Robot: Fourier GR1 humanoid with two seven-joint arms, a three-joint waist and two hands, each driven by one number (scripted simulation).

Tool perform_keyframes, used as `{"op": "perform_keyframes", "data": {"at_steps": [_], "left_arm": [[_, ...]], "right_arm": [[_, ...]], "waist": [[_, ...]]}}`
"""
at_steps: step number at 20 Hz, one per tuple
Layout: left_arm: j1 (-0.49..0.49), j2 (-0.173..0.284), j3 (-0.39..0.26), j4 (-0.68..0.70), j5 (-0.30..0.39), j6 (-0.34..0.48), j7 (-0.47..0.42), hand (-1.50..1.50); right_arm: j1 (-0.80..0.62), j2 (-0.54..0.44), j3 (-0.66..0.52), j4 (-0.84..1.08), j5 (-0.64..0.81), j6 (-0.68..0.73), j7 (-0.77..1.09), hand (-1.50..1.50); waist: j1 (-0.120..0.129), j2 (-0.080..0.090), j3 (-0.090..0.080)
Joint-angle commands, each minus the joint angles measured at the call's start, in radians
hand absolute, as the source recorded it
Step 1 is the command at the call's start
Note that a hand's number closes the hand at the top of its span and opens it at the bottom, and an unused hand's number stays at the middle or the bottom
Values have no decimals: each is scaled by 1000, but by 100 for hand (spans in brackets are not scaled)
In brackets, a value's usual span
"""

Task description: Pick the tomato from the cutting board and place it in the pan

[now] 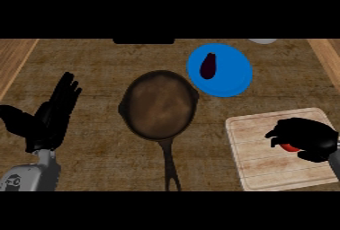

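Right hand [306, 138] is curling its black fingers around the small red tomato [289, 146], gripping it over the pale wooden cutting board [266, 157] at the bench's right edge. Dark round cast-iron pan [159, 105] is sitting mid-bench, handle pointing toward the near edge. Blue round plate [229, 74] is carrying a dark purple eggplant [209, 65] near the far edge. Left hand [50, 117] is resting open by the left edge, fingers straight.
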Motion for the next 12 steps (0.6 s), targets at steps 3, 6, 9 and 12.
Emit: {"op": "perform_keyframes", "data": {"at_steps": [3,6,9,12], "left_arm": [[31,-12,13,-15,4,-13,-3,0],[-28,-1,35,36,-1,-14,-3,0],[-20,-6,37,64,8,-47,-54,0],[48,-50,-20,-30,-43,6,-14,0]], "right_arm": [[32,28,-11,52,1,-98,-96,150],[-6,66,-8,101,9,-93,-96,150],[-72,57,-33,84,-29,12,-119,150],[-20,21,-91,118,-89,-80,-187,150]], "waist": [[-1,2,3],[-2,3,3],[-2,3,3],[0,2,4]]}}
